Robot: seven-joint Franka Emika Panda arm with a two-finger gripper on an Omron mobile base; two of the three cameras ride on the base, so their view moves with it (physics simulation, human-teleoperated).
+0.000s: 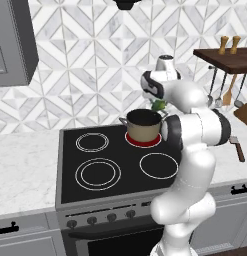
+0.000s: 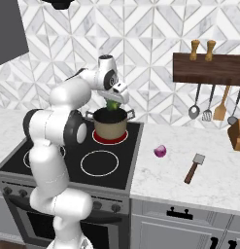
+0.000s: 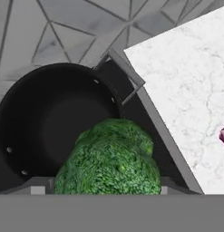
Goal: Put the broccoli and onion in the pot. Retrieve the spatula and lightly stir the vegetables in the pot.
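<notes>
While your gripper (image 2: 113, 103) is clamped on the broccoli (image 3: 111, 158), the floret hangs over the pot's (image 3: 54, 122) near rim, so the dark opening sits at about 10 o'clock from it in the hand view. Onion (image 2: 160, 151) waits on the counter beyond, spatula (image 2: 194, 168) further out.

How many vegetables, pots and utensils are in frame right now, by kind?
Vegetables: 2, the broccoli and the onion
Pots: 1, the pot
Counter utensils: 1, the spatula
Hanging utensils: 4
Total: 8
</notes>
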